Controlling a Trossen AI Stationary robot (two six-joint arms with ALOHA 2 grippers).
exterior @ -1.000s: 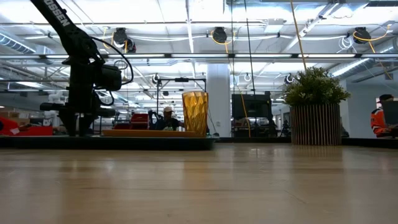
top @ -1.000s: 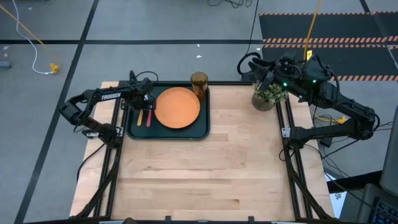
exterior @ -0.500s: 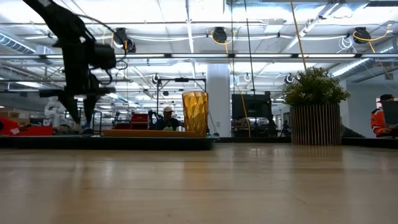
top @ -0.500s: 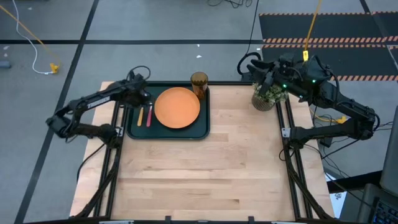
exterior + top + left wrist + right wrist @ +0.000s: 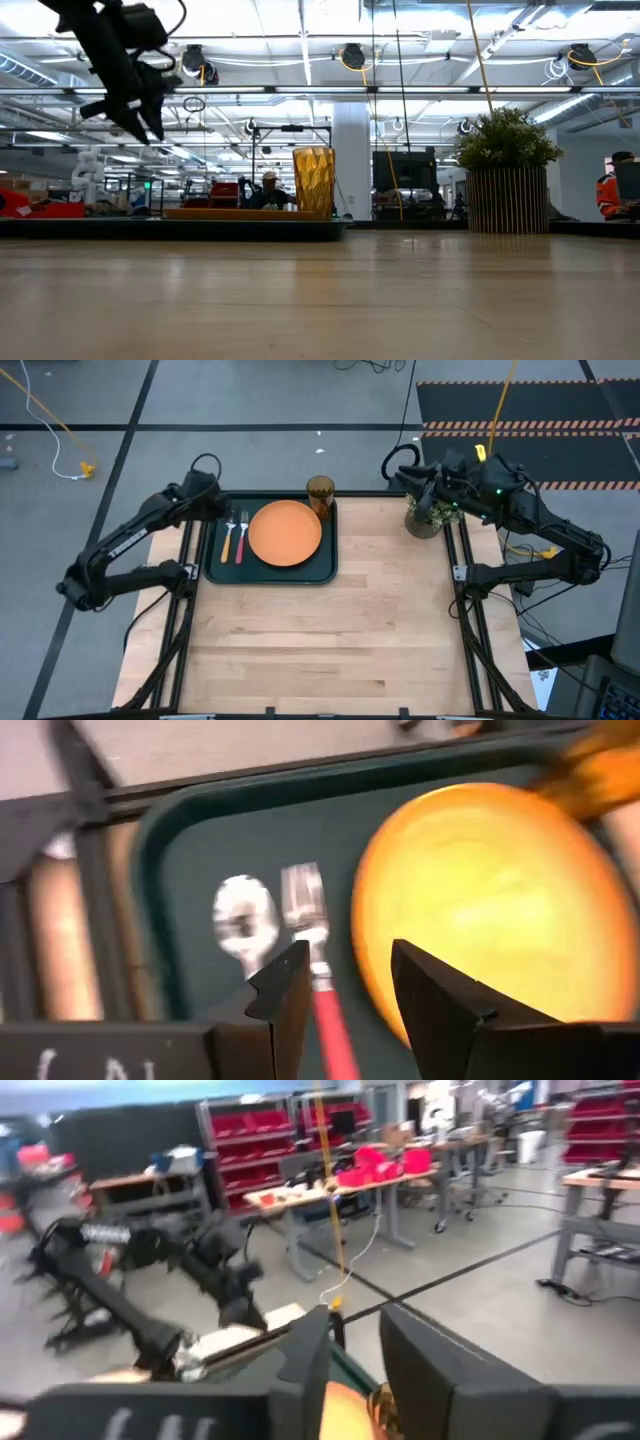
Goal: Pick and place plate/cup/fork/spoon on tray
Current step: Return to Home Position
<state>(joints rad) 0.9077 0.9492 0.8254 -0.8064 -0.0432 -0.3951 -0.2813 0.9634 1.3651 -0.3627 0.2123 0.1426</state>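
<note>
The dark green tray point(image 5: 215, 565) lies at the table's far left. On it rest the orange plate point(image 5: 285, 532), the amber cup point(image 5: 320, 490) upright in the far right corner, the orange-handled spoon point(image 5: 226, 540) and the red-handled fork point(image 5: 240, 540) side by side, left of the plate. My left gripper point(image 5: 218, 510) hangs open and slanting down, well above the tray's far left corner point(image 5: 135, 120); in its wrist view the gripper point(image 5: 350, 985) has nothing between its fingers. My right gripper point(image 5: 405, 472) stays raised beyond the table's far right, open point(image 5: 352, 1345) and holding nothing.
A potted green plant point(image 5: 432, 515) stands at the far right edge, right of the tray point(image 5: 508, 170). Bare wooden tabletop point(image 5: 330, 640) fills the middle and near half. Black frame rails point(image 5: 178, 630) run along both sides.
My left gripper has risen from just above the spoon and fork, drawing back toward the table's far left corner and tipping less steeply downward. The spoon and fork lie still on the tray where they were.
</note>
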